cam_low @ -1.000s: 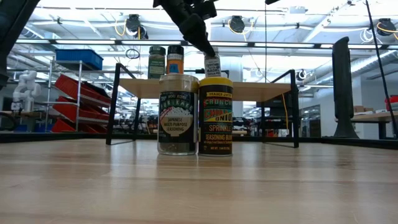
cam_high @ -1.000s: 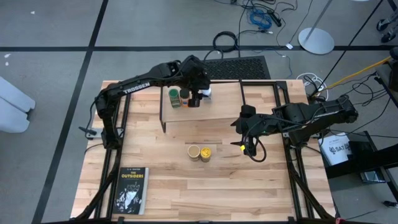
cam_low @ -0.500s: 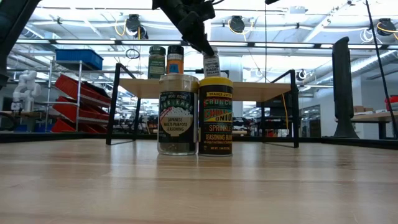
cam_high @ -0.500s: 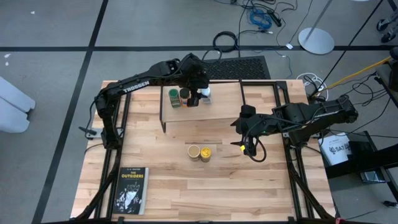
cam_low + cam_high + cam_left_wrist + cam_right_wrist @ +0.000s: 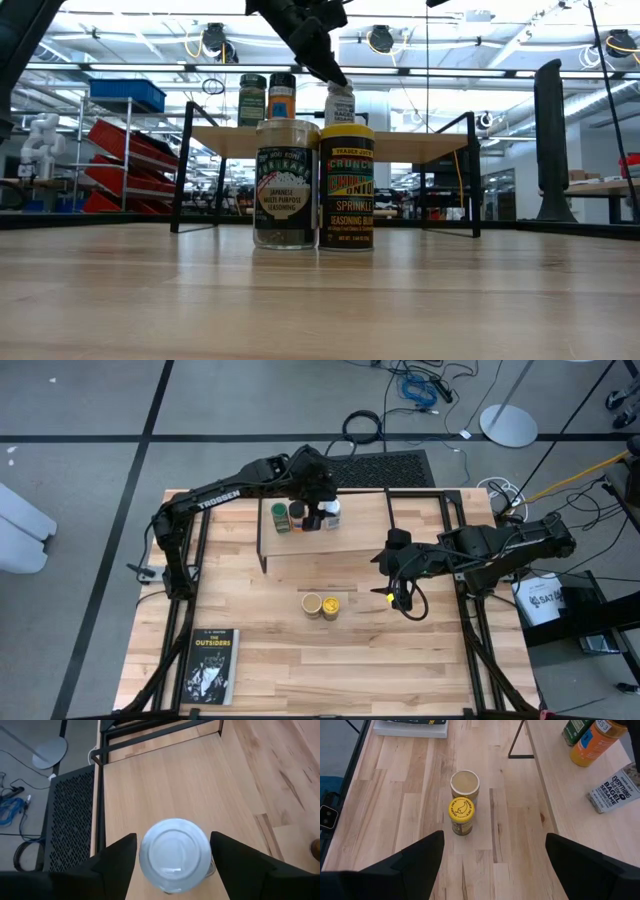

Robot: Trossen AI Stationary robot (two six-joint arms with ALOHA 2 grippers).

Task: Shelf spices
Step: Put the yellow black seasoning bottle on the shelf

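The shelf point(image 5: 350, 538) stands at the table's far middle. On its plank stand the green-lid jar point(image 5: 280, 517), the black-lid orange jar point(image 5: 297, 513) and the white-lid jar point(image 5: 331, 513), which is upright point(image 5: 340, 103). My left gripper point(image 5: 318, 516) is open over the shelf, pointing down, one finger on either side of the white lid point(image 5: 174, 854). The tan-lid jar point(image 5: 312, 603) and yellow-lid jar point(image 5: 331, 605) stand side by side on the table in front of the shelf. My right gripper point(image 5: 390, 594) is open above the table, right of that pair point(image 5: 462, 810). My left gripper has its fingers point(image 5: 122, 857) close beside the white-lid jar's top from above. Whether they touch it I cannot tell. The jar stands upright on the shelf plank point(image 5: 165, 780).
A book point(image 5: 211, 665) lies at the table's near left corner. Black rails point(image 5: 460, 530) run along the table's sides and far edge. Bare plank shows on the shelf's right half point(image 5: 400, 530), and bare tabletop lies near the front edge point(image 5: 350, 670).
The white-lid jar, tilted under my left gripper a second ago, now stands upright on the shelf plank beside the black-lid jar. My left gripper has stayed above it. My right arm has kept still.
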